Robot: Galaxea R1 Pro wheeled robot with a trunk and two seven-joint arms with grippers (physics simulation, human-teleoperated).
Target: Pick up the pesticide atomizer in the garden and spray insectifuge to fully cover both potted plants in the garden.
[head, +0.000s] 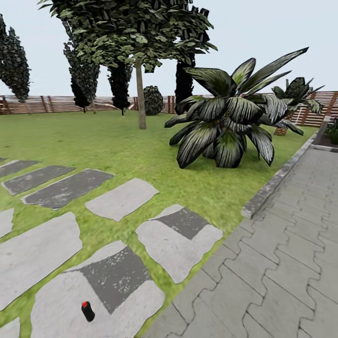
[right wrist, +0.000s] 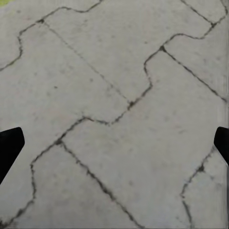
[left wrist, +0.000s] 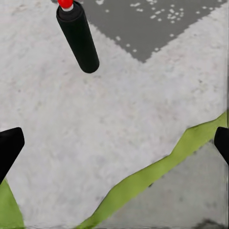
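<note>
Standing on a pale stepping stone (head: 61, 300) at the near left, the black spray can (head: 88, 311) with its red cap sits apart from the left gripper (left wrist: 114, 143), whose fingers are spread wide above the stone, while the right gripper (right wrist: 114, 143), equally wide, hangs over grey paving (head: 281, 263).

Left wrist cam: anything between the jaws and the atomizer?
Nothing: bare grey stepping stone lies between the open left gripper and the black, red-capped atomizer, seen in the left wrist view.

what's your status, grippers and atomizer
Left gripper open, empty, over stepping stone. Right gripper open over pavers. Atomizer standing on stone, untouched. Nothing blocking.
</note>
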